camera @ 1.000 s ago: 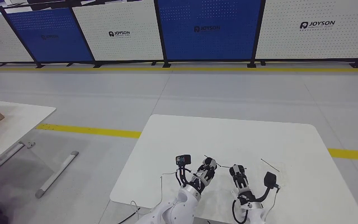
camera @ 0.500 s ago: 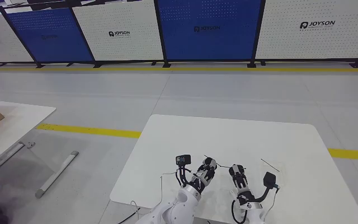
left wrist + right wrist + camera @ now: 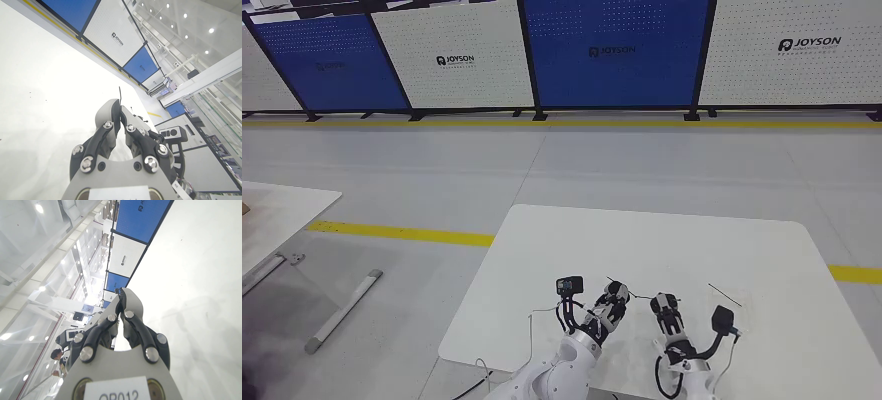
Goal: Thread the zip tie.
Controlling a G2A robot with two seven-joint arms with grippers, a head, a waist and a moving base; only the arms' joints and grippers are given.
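Now both grippers sit close to the near edge of the counter [image 3: 642,240], about halfway along it, side by side and just apart. The left gripper [image 3: 614,294] has its fingers [image 3: 109,111] squeezed tight together on a thin black zip tie [image 3: 119,93]. A short bit of the tie pokes out past the tips, over the white counter top. The right gripper [image 3: 663,304] has its fingers [image 3: 133,302] pressed tight together too, and a small black bit of the zip tie shows right at their tips. From above, the zip tie is a thin dark line that runs from one gripper to the other. So each gripper pinches one part of the same tie. A second zip tie [image 3: 724,293] lies flat on the counter, near the right gripper, on the side toward the right edge. It touches neither gripper
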